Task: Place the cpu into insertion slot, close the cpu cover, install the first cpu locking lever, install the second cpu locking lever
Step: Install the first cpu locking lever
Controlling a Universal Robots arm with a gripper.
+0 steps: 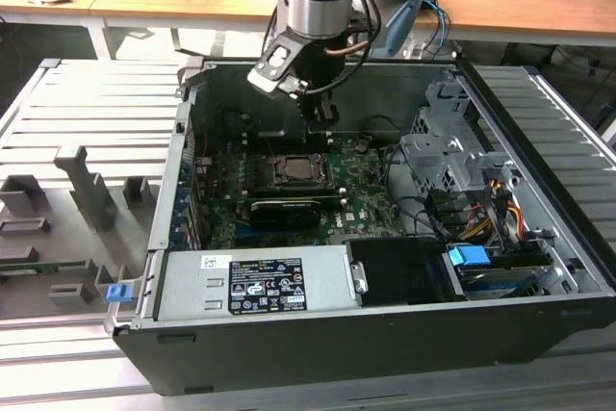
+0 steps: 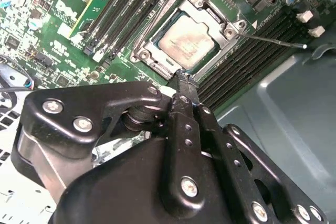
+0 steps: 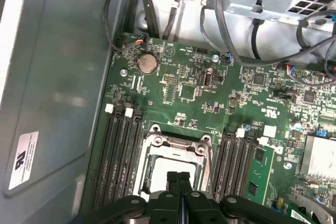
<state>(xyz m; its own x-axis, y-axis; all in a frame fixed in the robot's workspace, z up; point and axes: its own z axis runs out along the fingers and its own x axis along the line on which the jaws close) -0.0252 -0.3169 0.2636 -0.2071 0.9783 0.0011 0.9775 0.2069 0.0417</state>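
CPU (image 2: pixel 186 38) seated in insertion slot (image 2: pixel 158 36) within open computer case (image 1: pixel 289 353), CPU cover (image 2: pixel 149 56) lying over it. Gripper (image 2: pixel 182 74) fingers pressed together, nothing held, tips at cover's edge. Thin lever (image 2: pixel 273 39) sticking out sideways.

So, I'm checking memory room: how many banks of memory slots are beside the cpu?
2. One bank lies between the cpu and the grey case wall; the other is on the cpu's opposite side, by a green memory stick. The gripper hides their near ends.

memory slots (image 3: pixel 118 156) flanking socket (image 2: pixel 156 40), cables (image 3: pixel 219 19) perhaps overhanging
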